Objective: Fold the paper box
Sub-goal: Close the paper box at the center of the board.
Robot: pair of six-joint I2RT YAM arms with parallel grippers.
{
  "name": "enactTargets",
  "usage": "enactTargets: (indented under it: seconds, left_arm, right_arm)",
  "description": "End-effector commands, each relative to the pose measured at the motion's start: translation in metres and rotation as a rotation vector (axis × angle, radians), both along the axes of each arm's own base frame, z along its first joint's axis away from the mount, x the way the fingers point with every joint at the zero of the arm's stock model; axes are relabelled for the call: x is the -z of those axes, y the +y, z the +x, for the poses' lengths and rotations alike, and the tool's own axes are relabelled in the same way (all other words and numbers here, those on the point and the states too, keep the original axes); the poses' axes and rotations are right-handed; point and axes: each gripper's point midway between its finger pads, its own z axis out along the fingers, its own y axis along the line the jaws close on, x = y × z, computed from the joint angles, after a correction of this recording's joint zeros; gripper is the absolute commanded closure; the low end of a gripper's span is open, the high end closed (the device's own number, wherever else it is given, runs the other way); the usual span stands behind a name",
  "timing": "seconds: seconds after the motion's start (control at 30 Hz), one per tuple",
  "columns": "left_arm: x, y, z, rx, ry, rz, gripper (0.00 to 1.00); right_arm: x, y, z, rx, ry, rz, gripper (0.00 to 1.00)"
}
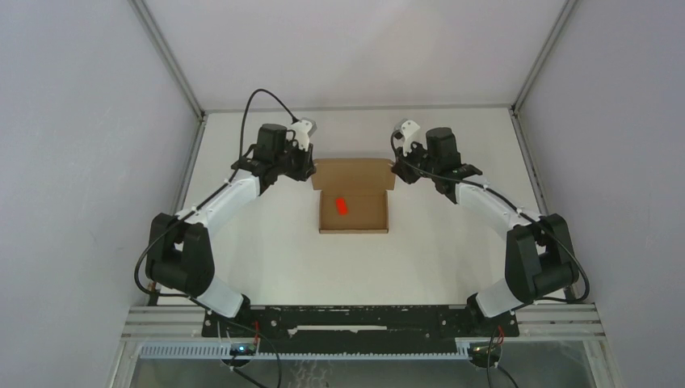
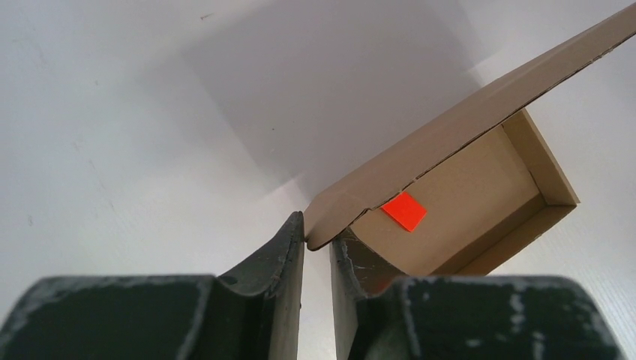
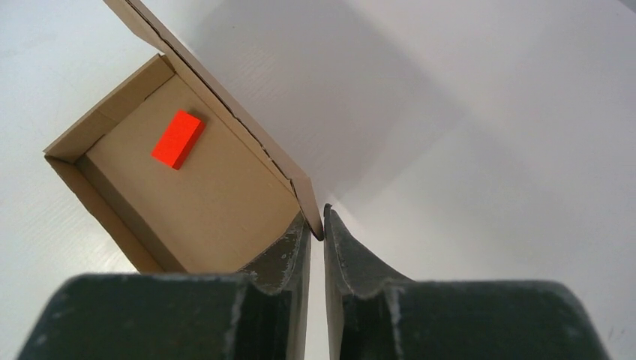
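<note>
Surface: a plain white table [image 1: 266, 267], closed in on three sides by pale walls [image 1: 81, 121], with metal frame posts [image 1: 171, 61] running into the far corners. A black mounting rail [image 1: 404, 317] runs along the near edge.

The paper box [image 1: 367, 218] lies mid-table as an open tray, its lid [image 1: 353, 173] raised and tilted at the far side. A red block [image 1: 341, 205] rests on the tray floor, apart from the side walls.

The left gripper [image 2: 316, 229] is pinched on the lid's left corner. The right gripper [image 3: 316, 217] is pinched on its right corner. Both arms reach in from the sides, flanking the box.
</note>
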Motion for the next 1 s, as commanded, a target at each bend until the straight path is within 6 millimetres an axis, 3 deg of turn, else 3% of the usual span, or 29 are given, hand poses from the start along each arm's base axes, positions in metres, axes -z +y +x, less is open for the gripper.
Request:
enactTargets:
  seconds: [0.0,0.27,0.53,0.67,0.97]
  left_arm:
    - [-0.0315,-0.0105,0.0123,0.038,-0.071,-0.036,0.77]
    - [-0.0280,-0.0108,0.0119,0.040,-0.066,-0.032,0.78]
    - [-0.0295,-0.0107,0.0132,0.039,-0.068,-0.032,0.78]
    - [-0.0291,-0.0106,0.0134,0.039,-0.066,-0.031,0.78]
    - [-0.0292,-0.0107,0.0143,0.035,-0.065,-0.032,0.77]
  right_arm:
    - [-0.0211,0.0123,0.0056,-0.048,-0.049,0.027,0.82]
    - [-0.0189,0.0184,0.0035,-0.071,-0.055,0.016,0.75]
    - [-0.0227,0.0211,0.0045,-0.084,-0.057,0.019,0.82]
    - [-0.0242,0.0185,0.0046,-0.071,-0.062,0.009,0.74]
    - [-0.0241,0.0122,0.0016,-0.052,-0.053,-0.013,0.72]
